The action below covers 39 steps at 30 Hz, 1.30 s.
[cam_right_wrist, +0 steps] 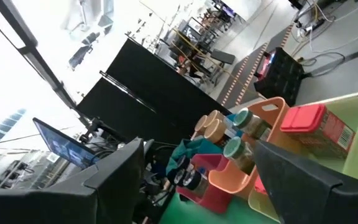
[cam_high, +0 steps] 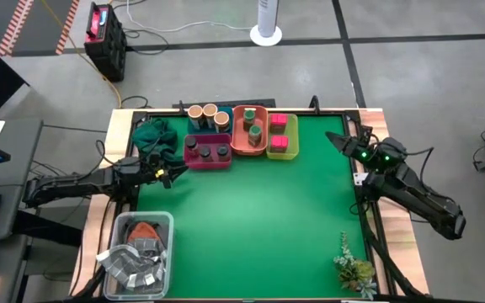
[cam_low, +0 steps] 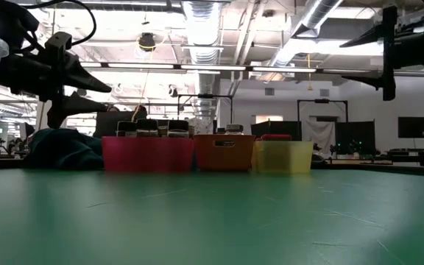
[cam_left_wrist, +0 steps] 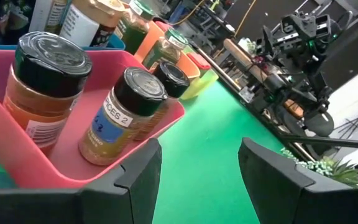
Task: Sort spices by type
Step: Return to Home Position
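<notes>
green mat [cam_high: 251, 219], spices [cam_high: 205, 152] in trays [cam_high: 209, 166] (workshop [cam_low: 285, 96] behind)

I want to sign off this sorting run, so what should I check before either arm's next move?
1. Left gripper open and empty: ok.
2. Right gripper open and empty: ok.
3. Three dark-topped jars together in the magenta tray: ok.
4. Two pink boxes in the yellow-green tray: ok.
5. Green-topped jars in the orange tray: ok.
6. Both arms fully at home: cannot tell.
</notes>
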Available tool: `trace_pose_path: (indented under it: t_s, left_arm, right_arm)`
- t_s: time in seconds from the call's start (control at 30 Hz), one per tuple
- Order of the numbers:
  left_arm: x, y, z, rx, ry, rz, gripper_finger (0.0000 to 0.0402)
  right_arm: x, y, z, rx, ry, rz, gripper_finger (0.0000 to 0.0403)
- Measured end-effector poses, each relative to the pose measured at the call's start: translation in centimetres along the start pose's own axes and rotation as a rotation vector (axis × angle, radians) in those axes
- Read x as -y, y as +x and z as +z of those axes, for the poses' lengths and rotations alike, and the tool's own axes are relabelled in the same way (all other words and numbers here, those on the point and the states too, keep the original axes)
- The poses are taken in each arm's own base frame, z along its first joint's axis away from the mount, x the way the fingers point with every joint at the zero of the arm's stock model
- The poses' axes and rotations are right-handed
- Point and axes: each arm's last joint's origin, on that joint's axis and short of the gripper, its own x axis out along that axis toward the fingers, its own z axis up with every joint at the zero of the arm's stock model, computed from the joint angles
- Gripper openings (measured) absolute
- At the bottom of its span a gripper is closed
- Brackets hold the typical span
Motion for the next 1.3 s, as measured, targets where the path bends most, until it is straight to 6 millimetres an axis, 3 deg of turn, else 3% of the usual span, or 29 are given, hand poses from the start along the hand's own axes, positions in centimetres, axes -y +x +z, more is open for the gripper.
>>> trace_pose_path:
  t_s: [1.3]
  left_arm:
    - [-0.1, 0.0, -0.2, -0.011, 0.004, 0.009, 0.0203]
  right_arm:
    - [2.3, -0.4, -1.7, -0.18, 0.015, -0.24, 0.0326]
